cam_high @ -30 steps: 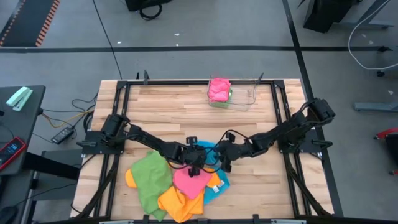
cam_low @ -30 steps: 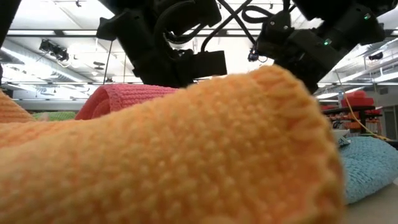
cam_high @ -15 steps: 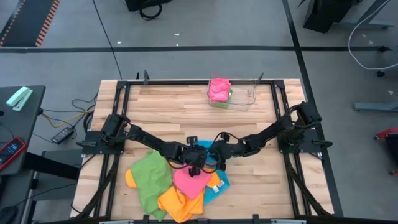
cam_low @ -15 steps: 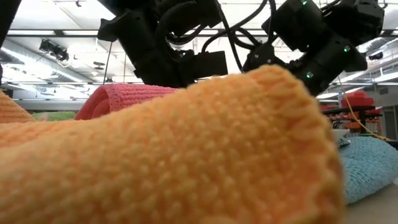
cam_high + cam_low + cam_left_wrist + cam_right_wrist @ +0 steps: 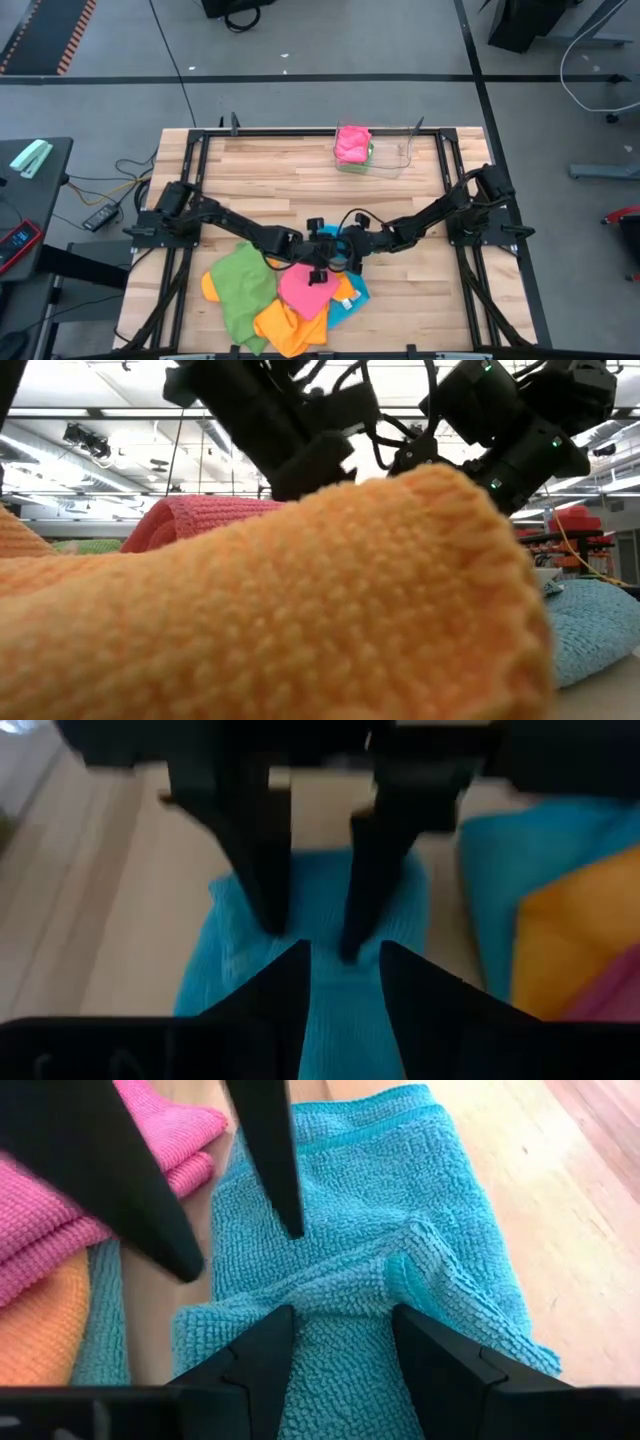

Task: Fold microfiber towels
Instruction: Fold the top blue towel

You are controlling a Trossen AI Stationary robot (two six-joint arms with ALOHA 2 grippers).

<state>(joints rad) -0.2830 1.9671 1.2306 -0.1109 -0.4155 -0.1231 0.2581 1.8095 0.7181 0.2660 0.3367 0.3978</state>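
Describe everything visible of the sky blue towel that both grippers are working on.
The sky blue towel is a soft, looped microfiber cloth with a stitched hem, lying rumpled on the wooden table near its middle. A raised fold runs across it. The right gripper and left gripper both press down on it, jaws apart. A pink towel and an orange towel lie beside it.

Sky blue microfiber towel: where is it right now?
In the high view the sky blue microfiber towel lies near the table's centre, just behind the pink towel, with the left gripper and right gripper meeting over it.
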